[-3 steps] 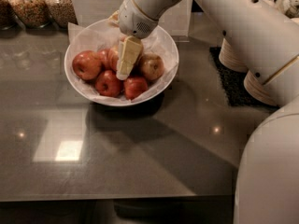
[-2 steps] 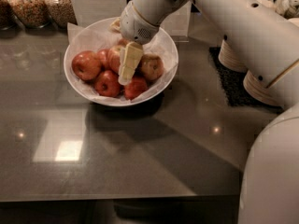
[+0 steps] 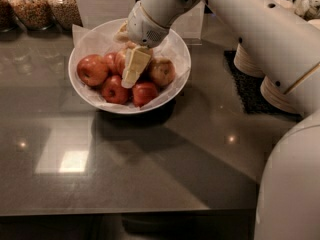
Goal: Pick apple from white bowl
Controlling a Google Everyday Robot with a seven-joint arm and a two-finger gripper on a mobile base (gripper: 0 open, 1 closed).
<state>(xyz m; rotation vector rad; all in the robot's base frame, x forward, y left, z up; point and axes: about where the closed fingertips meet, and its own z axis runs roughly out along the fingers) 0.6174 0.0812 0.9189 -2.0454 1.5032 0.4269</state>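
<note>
Far left: jars stood at back of worktop. White bowl set left of centre, deep red apples on its left side. Apple seated mid-bowl, half hidden behind claw. Claw shifted only slightly since a second ago and kept low among fruit; still spread; whether closing cannot be told. Apple judged not yet lifted, grasp likely being settled. Brownish apple lies just right of claw.
</note>
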